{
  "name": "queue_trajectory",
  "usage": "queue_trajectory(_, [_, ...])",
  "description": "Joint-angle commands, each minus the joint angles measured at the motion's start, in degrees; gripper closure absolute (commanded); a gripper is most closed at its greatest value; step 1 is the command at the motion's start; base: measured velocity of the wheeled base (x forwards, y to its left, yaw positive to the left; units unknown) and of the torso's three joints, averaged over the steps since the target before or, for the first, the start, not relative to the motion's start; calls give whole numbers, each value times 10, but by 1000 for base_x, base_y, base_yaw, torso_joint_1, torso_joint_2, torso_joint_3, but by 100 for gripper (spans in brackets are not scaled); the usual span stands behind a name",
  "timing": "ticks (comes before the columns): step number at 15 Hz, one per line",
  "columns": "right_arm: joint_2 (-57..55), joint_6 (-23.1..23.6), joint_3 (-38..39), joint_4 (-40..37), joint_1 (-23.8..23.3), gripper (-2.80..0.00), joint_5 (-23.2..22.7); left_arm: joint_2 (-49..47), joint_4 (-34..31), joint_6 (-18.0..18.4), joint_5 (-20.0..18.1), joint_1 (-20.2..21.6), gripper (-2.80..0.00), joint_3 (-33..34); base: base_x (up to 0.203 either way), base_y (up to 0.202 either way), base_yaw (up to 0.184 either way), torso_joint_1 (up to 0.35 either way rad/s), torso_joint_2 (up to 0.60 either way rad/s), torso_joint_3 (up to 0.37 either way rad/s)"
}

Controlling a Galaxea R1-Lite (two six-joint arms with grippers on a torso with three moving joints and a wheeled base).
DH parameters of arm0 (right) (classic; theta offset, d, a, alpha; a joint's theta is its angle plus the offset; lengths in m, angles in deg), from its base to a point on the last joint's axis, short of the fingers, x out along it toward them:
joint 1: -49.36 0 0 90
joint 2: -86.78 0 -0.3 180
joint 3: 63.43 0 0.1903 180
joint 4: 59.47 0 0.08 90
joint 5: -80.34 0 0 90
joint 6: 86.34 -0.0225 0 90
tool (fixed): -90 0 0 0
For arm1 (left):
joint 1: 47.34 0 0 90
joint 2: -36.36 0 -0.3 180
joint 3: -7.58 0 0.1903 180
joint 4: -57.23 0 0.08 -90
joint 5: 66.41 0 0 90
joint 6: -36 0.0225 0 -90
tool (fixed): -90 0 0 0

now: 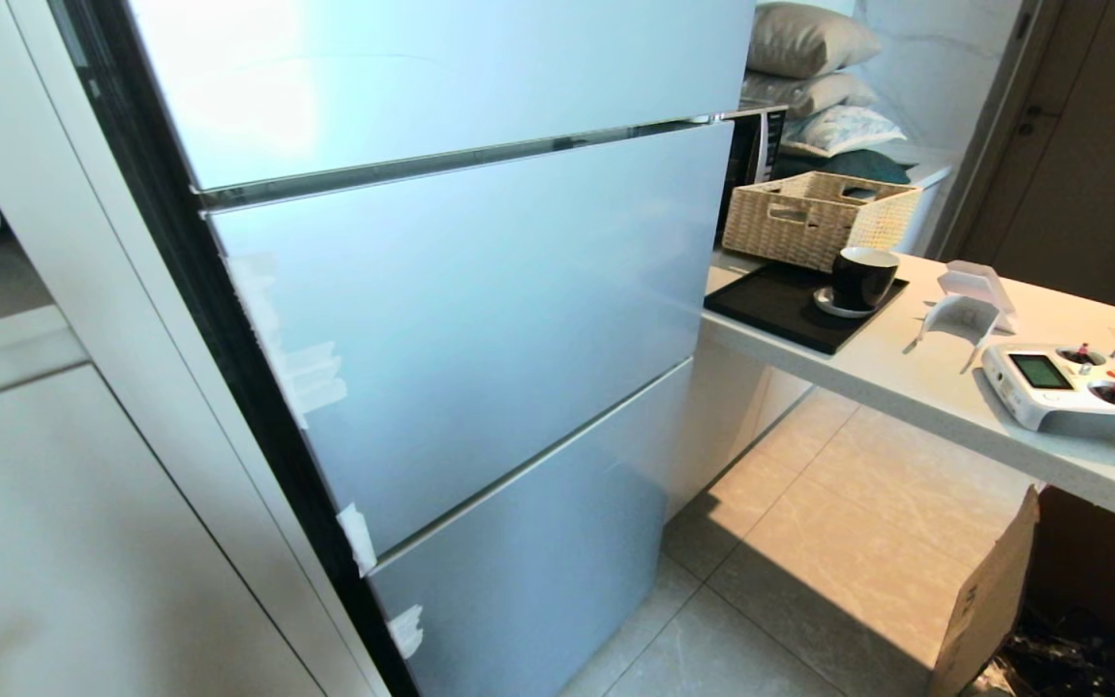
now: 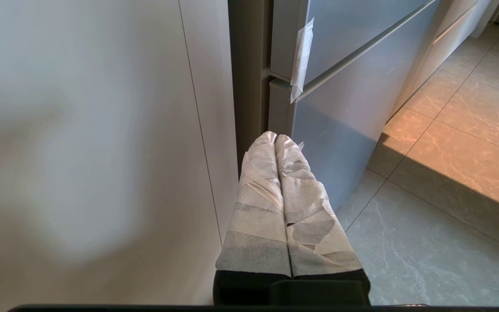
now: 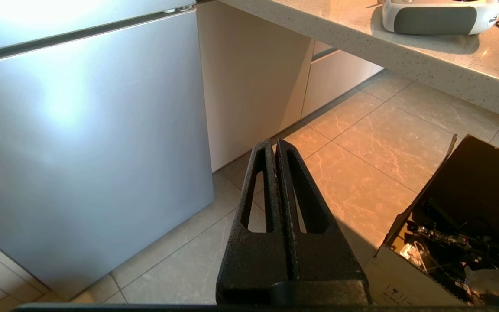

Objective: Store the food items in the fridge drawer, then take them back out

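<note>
The fridge (image 1: 480, 319) fills the head view with its silver-blue door panels all closed; the fridge drawer and the food items are hidden. Neither arm shows in the head view. My left gripper (image 2: 275, 138), fingers wrapped in white tape, is shut and empty, low beside the fridge's left edge (image 2: 284, 99) and a white cabinet panel (image 2: 102, 151). My right gripper (image 3: 273, 144), black with slotted fingers, is shut and empty, low above the floor tiles beside the bottom fridge panel (image 3: 89, 143).
A counter (image 1: 916, 373) runs to the fridge's right with a wicker basket (image 1: 814, 218), a black cup (image 1: 862, 279) on a dark tray, and a white remote controller (image 1: 1070, 389). An open cardboard box (image 1: 993, 600) stands on the tiled floor (image 1: 809, 552) below.
</note>
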State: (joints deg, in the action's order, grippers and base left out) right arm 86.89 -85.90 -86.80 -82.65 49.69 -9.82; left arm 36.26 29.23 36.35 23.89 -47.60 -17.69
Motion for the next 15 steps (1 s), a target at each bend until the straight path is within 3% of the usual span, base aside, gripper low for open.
queue_trajectory(1, [-1,0,0,0,0,0,0,-1,0,4,0,0,0,0,0,0,0,0,0,0])
queue_trajectory(4, [-1,0,0,0,0,0,0,-1,43,18,2,0,0,9,0,0,0,0,0,0])
queue_trajectory(7, [-1,0,0,0,0,0,0,-49,60,27,0,-1,0,-81,0,0,0,0,0,0])
queue_trajectory(10, [-1,0,0,0,0,0,0,-235,123,-35,-1,-3,0,-144,0,0,0,0,0,0])
queue_trajectory(15, [-1,0,0,0,0,0,0,-545,353,-106,-4,-6,0,-192,0,0,0,0,0,0])
